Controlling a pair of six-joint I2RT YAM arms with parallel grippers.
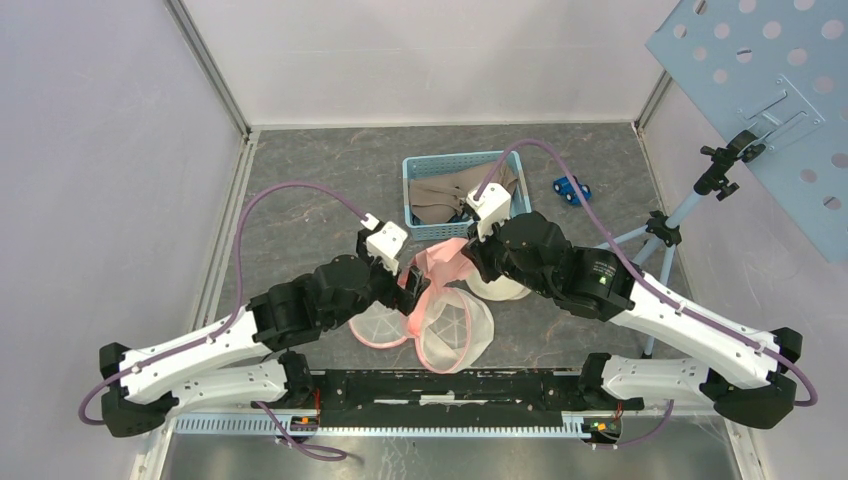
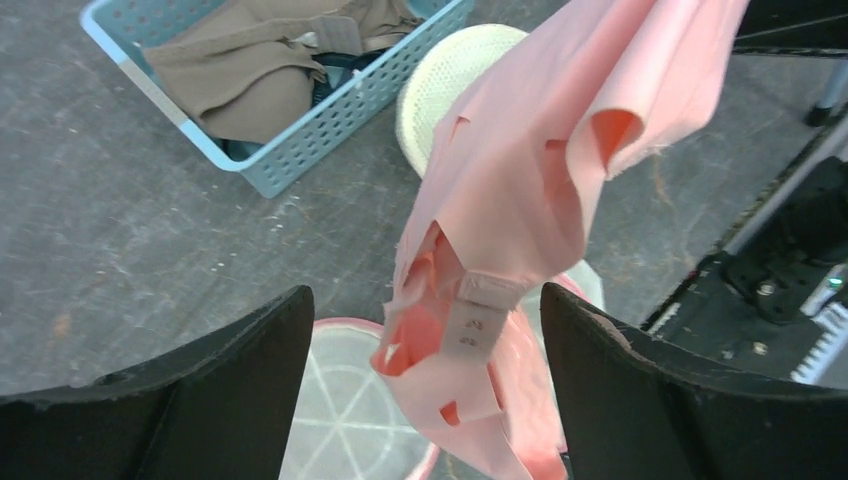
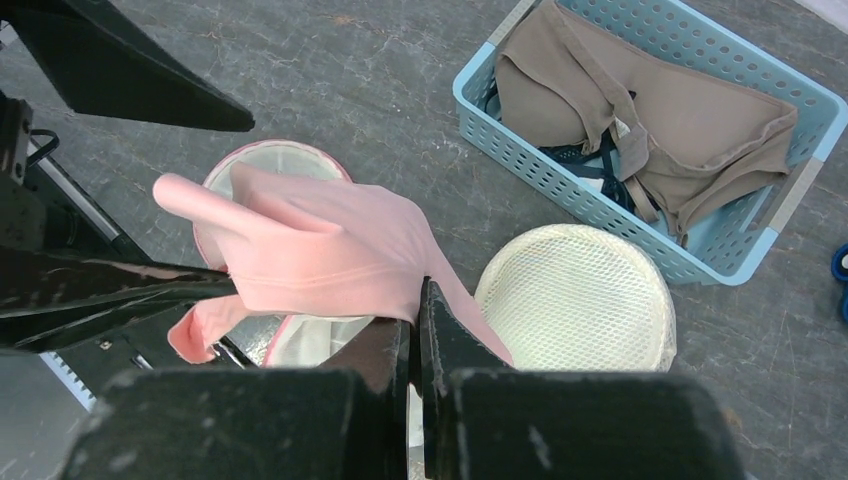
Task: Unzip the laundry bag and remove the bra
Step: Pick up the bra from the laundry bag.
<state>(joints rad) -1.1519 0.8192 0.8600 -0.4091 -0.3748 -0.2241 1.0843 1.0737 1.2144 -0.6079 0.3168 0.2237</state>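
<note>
While the right gripper (image 3: 415, 300) pinched a fold of the pink bra (image 3: 330, 250) tight between its closed fingers, the garment hung above the unzipped mesh laundry bag (image 1: 450, 335) at the near middle of the table, its lower end dangling by the bag's mouth. The left gripper (image 2: 425, 330) stood wide open, jaws either side of the hanging clasp band, gripping nothing. A clean lift would likely rise straight until that end cleared the rim, then swing aside, short of the far blue basket (image 1: 455, 158).
</note>
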